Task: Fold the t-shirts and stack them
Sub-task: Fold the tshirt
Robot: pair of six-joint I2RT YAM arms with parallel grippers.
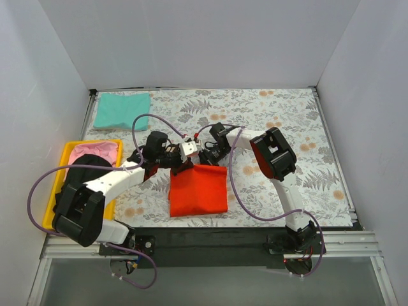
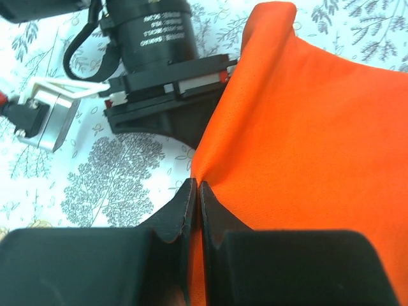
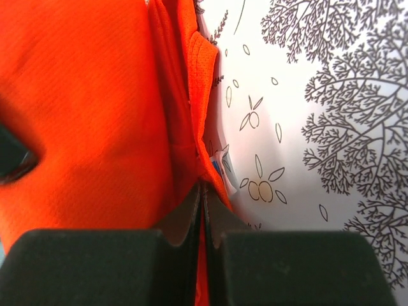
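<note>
Orange-red t-shirt: the bright orange-red soft cloth shirt [image 1: 198, 191] lies as a rough rectangle at the middle of the table, a little toward 6 o'clock, on the grey floral-patterned cloth [image 1: 287, 115]. Its 12 o'clock edge is caught by both grippers.
Left gripper: the left gripper [image 1: 183, 162] reaches in from 8 o'clock to the shirt's far-left corner. In the left wrist view its black fingers [image 2: 178, 217] are pressed together, with the orange-red edge [image 2: 306, 127] pinched between the tips.
Right gripper: the right gripper [image 1: 208, 159] comes in from 2 o'clock and meets the same far edge just beside the left one. In the right wrist view its fingers [image 3: 185, 220] are squeezed together on a folded hem of the orange-red cloth [image 3: 95, 95], with no gap between the pads.
Cloth between the grippers: in the left wrist view the shirt runs smooth and taut from the left fingertips up to the right gripper's black body [image 2: 166, 95], which touches the cloth's edge.
Teal t-shirt: a folded teal cloth shirt [image 1: 122, 109] lies flat at 10 o'clock, well apart from the grippers.
Yellow tray: a yellow plastic tray [image 1: 95, 142] sits at 9 o'clock along the table's left edge, partly hidden under the left arm.
Pink t-shirt: a pink cloth shirt [image 1: 99, 152] lies in the far end of the tray.
Black t-shirt: a black cloth shirt [image 1: 86, 167] is bunched in the tray, touching the pink one on its 6 o'clock side.
</note>
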